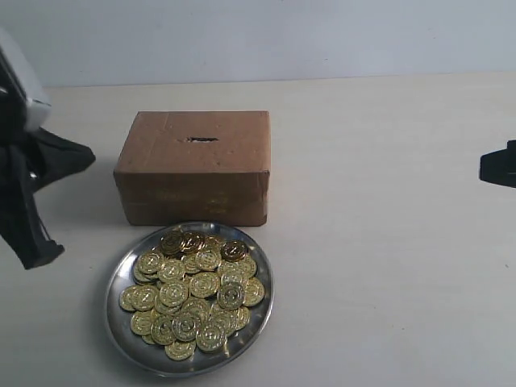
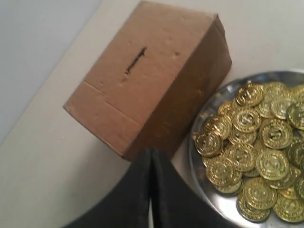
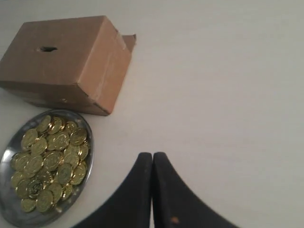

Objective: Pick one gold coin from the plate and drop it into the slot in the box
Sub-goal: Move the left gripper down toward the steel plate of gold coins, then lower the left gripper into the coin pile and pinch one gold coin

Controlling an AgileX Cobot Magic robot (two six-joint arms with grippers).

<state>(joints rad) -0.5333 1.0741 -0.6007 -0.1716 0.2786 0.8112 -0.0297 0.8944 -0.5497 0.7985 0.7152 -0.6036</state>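
Observation:
A brown cardboard box (image 1: pixel 193 165) stands left of the table's middle, with a short dark slot (image 1: pixel 202 139) in its top face. Just in front of it lies the round silver plate (image 1: pixel 123 271), heaped with several gold coins (image 1: pixel 193 290). My left gripper (image 1: pixel 81 157) hovers to the left of the box, shut with nothing between its fingers. In the left wrist view that gripper (image 2: pixel 151 153) sits close to the box (image 2: pixel 142 76) and the plate (image 2: pixel 209 107). My right gripper (image 3: pixel 152 156) is shut and empty, far to the right; only its tip (image 1: pixel 498 165) shows in the exterior view.
The pale table (image 1: pixel 387 242) stretches wide to the right of the box and plate. A light wall (image 1: pixel 282 36) closes off the back. A loose flap (image 3: pixel 129 42) sticks out at one end of the box.

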